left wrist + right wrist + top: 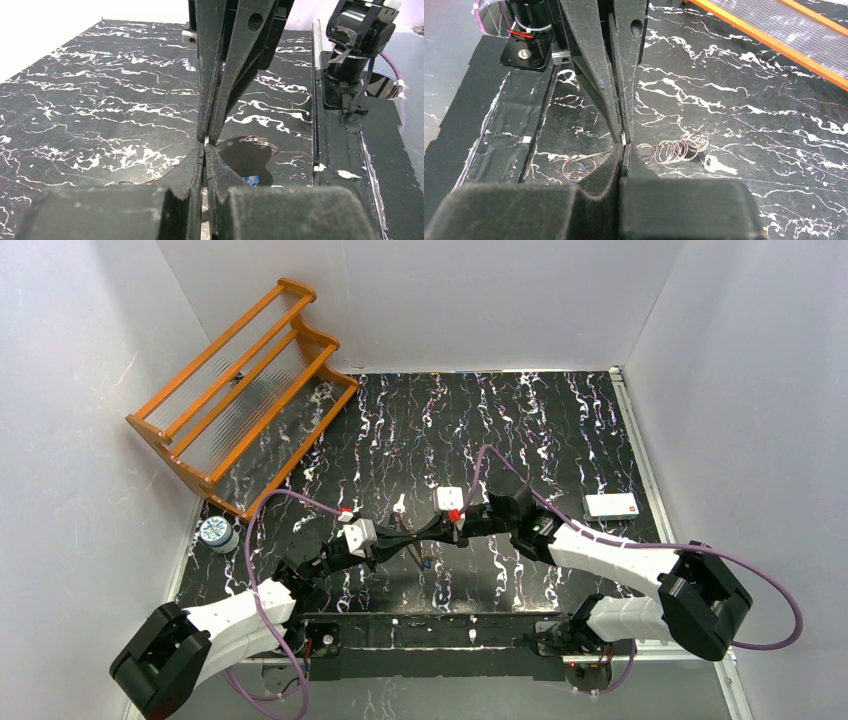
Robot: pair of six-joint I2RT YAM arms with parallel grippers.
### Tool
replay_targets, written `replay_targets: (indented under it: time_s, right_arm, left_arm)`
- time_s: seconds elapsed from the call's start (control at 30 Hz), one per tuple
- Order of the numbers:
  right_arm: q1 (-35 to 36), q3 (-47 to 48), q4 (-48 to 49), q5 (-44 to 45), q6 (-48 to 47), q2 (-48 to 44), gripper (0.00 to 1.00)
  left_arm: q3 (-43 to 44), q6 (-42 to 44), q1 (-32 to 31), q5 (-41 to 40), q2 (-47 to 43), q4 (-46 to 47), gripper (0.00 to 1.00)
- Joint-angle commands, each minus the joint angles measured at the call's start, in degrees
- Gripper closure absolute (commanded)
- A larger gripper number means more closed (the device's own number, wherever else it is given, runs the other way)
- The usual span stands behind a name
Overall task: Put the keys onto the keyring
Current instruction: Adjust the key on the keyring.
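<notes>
My left gripper (408,534) and right gripper (432,530) meet tip to tip above the middle of the mat, both shut. A thin bright sliver of metal is pinched where the tips meet, seen at the left gripper (206,144) and at the right gripper (623,143). It looks like part of the wire keyring (674,149), whose coils spread on both sides of my right fingers. A dark flat piece (245,157) with a metal ring at its top hangs beneath, a blue key head (251,179) below it. One white key (719,165) lies loose on the mat (399,505).
A wooden rack (240,390) stands at the back left. A small round tin (215,532) sits at the mat's left edge. A white card (611,505) lies at the right. The right arm's base (357,45) and left arm's base (531,30) stand close by.
</notes>
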Motion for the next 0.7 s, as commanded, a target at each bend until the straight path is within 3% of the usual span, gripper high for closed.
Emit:
replay_targets:
  time_s: [0.0, 0.03, 0.1, 0.23, 0.67]
  right_arm:
    - [0.2, 4.4, -4.5, -1.1, -2.2, 0.2, 0.99]
    - [0.2, 5.5, -6.8, -1.0, -2.6, 0.3, 0.99]
    - [0.1, 7.6, -11.6, -0.7, -3.4, 0.7, 0.99]
    - [0.1, 11.5, -20.1, 0.8, -5.2, 1.6, 0.99]
    - [1.3, 22.7, -36.6, 5.1, -1.0, 10.6, 0.99]
  left_arm:
    - [1.7, 0.8, -0.2, -1.2, -1.3, 3.4, 0.95]
    - [1.5, 1.1, -0.2, -1.9, -1.8, 3.1, 0.91]
    - [1.1, 1.9, -0.2, -3.5, -2.8, 2.0, 0.71]
    - [1.6, 5.0, -0.2, -5.9, -6.2, -3.6, 0.61]
    - [10.7, 17.5, -0.2, -5.2, -10.8, -34.1, 0.61]
